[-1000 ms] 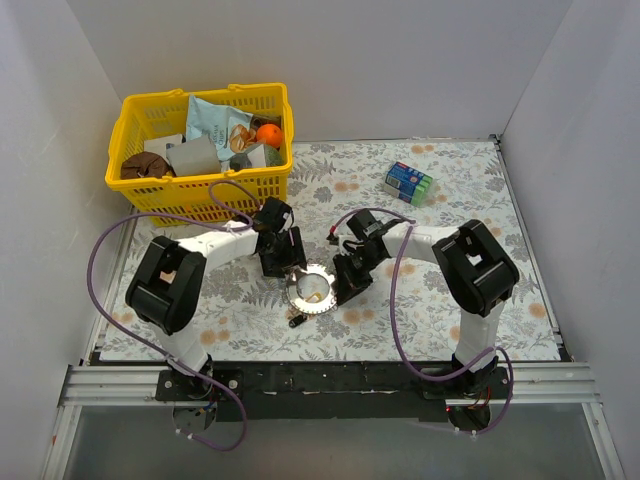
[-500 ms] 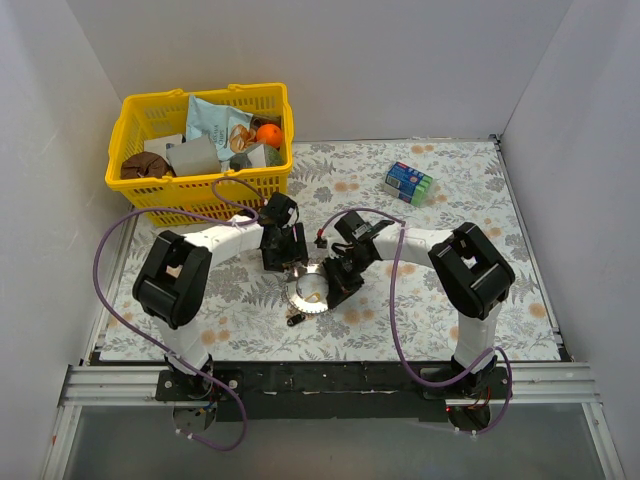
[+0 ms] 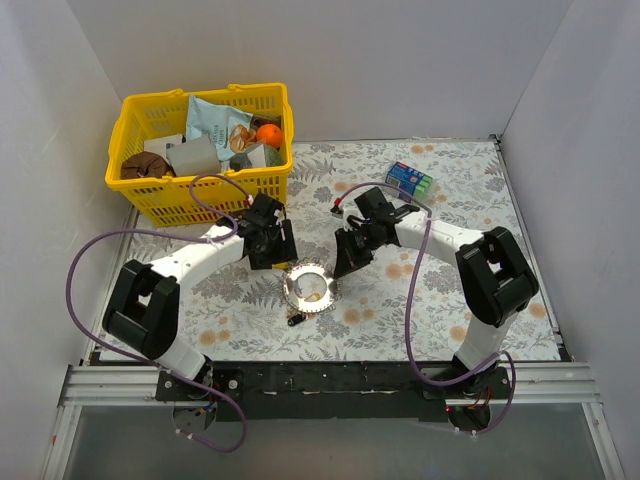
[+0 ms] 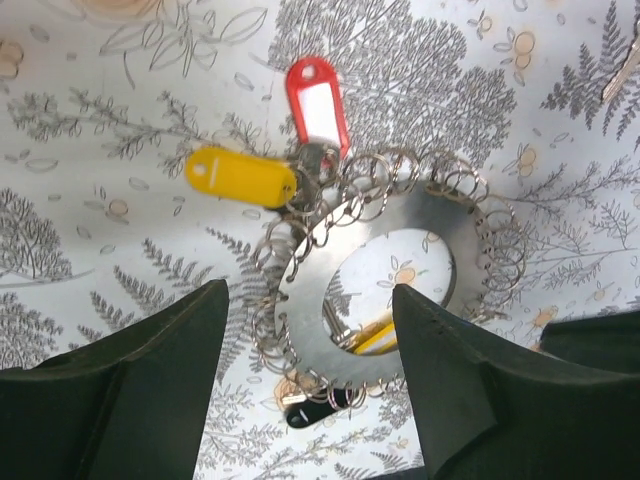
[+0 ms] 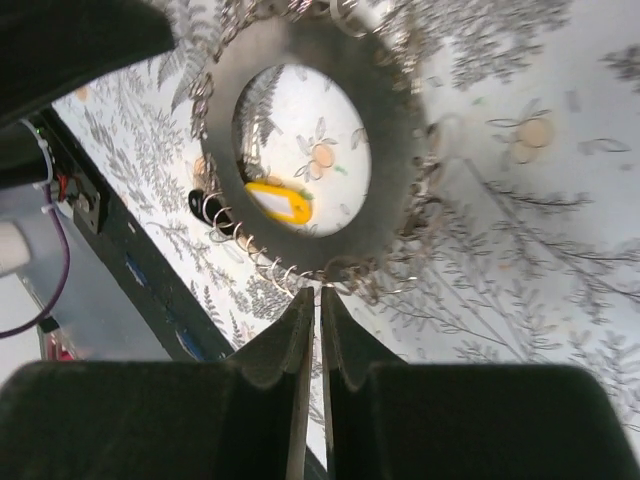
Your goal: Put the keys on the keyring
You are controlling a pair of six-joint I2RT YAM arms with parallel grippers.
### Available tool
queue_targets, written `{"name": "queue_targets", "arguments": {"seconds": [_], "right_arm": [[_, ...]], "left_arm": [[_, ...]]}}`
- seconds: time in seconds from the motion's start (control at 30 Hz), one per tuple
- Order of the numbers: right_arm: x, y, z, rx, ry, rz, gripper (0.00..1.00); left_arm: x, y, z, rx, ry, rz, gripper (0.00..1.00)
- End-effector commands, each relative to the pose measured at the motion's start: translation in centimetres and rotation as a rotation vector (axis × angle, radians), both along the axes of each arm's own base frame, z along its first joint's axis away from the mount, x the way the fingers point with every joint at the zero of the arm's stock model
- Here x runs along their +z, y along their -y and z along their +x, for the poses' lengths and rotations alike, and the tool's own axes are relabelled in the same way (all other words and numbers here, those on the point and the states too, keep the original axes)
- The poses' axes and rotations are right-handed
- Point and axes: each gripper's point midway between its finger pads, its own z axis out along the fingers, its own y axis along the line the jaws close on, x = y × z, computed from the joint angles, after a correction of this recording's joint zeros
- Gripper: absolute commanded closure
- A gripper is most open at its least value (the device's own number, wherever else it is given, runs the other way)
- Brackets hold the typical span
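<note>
Left wrist: my L gripper [image 4: 308,298] spread, empty, keyring [image 4: 472,262] under tips; R gripper [image 5: 320,305] pressed together, keyring just ahead; risk: lying flat, it slips when I pinch.

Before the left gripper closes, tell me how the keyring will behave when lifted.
The keyring looks like a flat metal band, so it is probably stiff. It lies flat on the table, so its thin edge may be hard to catch. The loose loops on its rim would likely dangle and swing.
</note>
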Motion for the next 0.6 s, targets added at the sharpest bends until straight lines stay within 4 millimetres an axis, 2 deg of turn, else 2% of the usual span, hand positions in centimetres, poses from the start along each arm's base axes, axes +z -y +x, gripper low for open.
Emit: {"name": "queue_targets", "arguments": {"seconds": [0.0, 0.1, 0.3, 0.57], "right_arm": [[1.3, 0.7, 2.8, -0.061, 0.047, 0.039, 0.85], [0.6, 1.4, 3.7, -0.087, 0.049, 0.02, 0.85], [-1.4, 2.4, 5.3, -0.136, 0.071, -0.071, 0.85], [-3.2, 2.6, 5.2, -0.144, 0.041, -0.098, 0.85]], "left_arm": [[0.1, -0.8, -1.9, 0.038, -0.021, -0.021, 0.34], [-0.2, -0.8, -2.8, 0.061, -0.041, -0.045, 0.34], [-0.7, 0.6, -4.0, 0.079, -0.082, -0.161, 0.34], [-2.5, 1.1, -4.7, 0.078, -0.136, -0.179, 0.34]]}}
